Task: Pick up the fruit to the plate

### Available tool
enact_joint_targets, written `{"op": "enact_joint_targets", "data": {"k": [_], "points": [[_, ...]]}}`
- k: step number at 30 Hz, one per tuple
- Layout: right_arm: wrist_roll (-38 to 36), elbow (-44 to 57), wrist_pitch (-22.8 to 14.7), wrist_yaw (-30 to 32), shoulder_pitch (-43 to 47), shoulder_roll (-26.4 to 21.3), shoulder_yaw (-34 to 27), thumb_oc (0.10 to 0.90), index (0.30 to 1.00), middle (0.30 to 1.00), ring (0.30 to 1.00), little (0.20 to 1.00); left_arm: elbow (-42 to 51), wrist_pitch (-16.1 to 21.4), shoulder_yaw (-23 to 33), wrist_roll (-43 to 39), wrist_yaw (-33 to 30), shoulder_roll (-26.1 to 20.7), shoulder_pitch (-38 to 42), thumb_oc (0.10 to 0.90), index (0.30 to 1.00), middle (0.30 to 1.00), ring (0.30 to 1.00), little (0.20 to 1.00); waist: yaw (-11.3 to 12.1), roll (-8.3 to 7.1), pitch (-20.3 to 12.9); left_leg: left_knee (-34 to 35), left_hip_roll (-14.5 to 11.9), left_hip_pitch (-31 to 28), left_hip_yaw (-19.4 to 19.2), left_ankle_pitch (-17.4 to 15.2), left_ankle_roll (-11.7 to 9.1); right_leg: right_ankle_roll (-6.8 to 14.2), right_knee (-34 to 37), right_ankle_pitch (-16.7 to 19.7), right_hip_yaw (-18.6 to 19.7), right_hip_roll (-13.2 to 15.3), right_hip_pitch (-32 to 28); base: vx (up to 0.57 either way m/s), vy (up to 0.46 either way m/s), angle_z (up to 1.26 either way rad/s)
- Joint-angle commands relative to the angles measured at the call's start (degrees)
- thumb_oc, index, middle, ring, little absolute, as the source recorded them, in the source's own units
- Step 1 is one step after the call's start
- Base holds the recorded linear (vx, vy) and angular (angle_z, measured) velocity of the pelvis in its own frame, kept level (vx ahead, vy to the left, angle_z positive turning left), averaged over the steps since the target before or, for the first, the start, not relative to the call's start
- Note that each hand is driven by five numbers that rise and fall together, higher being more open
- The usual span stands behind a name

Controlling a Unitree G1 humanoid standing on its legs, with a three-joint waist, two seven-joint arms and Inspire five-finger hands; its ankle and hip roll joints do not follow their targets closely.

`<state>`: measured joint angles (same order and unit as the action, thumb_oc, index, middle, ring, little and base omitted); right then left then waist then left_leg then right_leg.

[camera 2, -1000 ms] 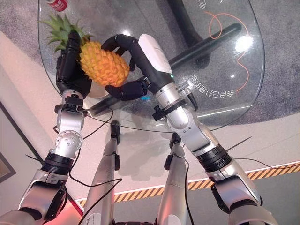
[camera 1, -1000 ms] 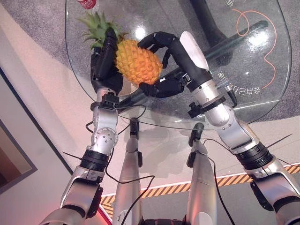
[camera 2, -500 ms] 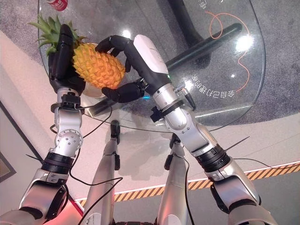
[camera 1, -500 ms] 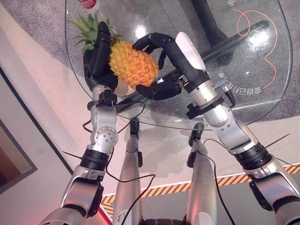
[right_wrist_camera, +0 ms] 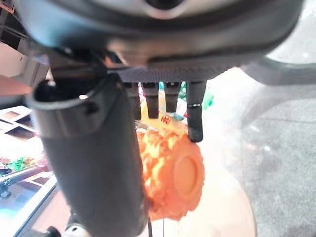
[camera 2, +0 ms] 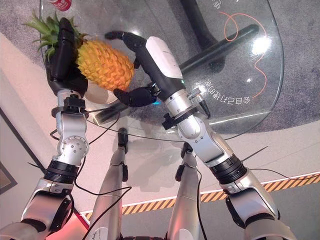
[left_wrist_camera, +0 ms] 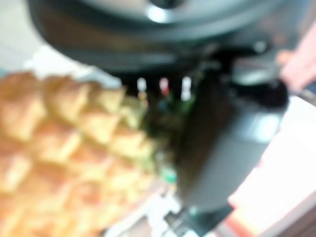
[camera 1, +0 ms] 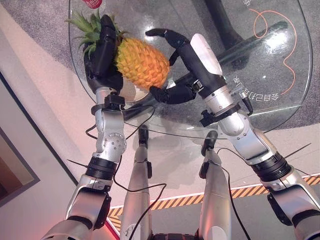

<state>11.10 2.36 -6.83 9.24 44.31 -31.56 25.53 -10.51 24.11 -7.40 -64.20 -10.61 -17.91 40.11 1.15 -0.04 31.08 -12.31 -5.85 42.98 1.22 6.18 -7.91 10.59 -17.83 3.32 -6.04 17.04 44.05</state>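
An orange-yellow pineapple with a green leafy crown (camera 1: 141, 62) is held up above the round glass tabletop (camera 1: 260, 55), over a small white plate (camera 1: 131, 92) that sits near the tabletop's left edge. The fruit lies tilted, crown pointing to the far left, blunt base to the right.

The left hand (camera 1: 102, 57) is closed around the base of the pineapple's crown, its dark fingers (camera 2: 65, 40) running straight up along the fruit where body meets crown. In the left wrist view the scaly rind (left_wrist_camera: 64, 163) sits right against the hand.

The right hand (camera 1: 187, 60) is at the base end of the fruit. Its fingers (camera 1: 162, 34) arch wide above the upper right of the pineapple and look just clear of the rind, while the thumb (camera 1: 167, 94) reaches in below the base, beside the plate. In the right wrist view the round base of the pineapple (right_wrist_camera: 175, 180) lies between thumb and fingers, with one fingertip close to its upper edge.

A red can (camera 1: 93, 3) stands at the tabletop's far edge, beyond the crown.
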Motion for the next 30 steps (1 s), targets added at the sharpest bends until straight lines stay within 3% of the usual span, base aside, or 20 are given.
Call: {"op": "enact_joint_targets", "data": {"k": [1,30], "points": [[-0.6,10.2,-7.0,2.9,7.6,3.2,-2.0,0.8,0.9,0.9,0.9,0.9,9.1,2.5,-2.6,6.4,2.8,0.4,6.2,0.1,0.3,0.3,0.3,0.2,0.4,1.2,-1.3,-0.2,-0.3,-1.7,-0.3,-0.6,3.5,-1.8,4.7,3.0,-2.3,-0.3,-3.6,0.0,0.0,0.0],[0.5,9.8,-7.4,5.9,7.4,3.5,-4.0,0.8,0.9,0.9,0.9,0.9,8.5,7.7,0.6,16.1,-9.3,0.4,6.6,0.1,0.3,0.3,0.3,0.2,0.5,1.2,-1.3,0.3,-0.4,-1.5,-0.4,0.0,3.4,-1.9,4.8,3.3,-2.5,-0.3,-3.3,0.0,0.0,0.0]]}}
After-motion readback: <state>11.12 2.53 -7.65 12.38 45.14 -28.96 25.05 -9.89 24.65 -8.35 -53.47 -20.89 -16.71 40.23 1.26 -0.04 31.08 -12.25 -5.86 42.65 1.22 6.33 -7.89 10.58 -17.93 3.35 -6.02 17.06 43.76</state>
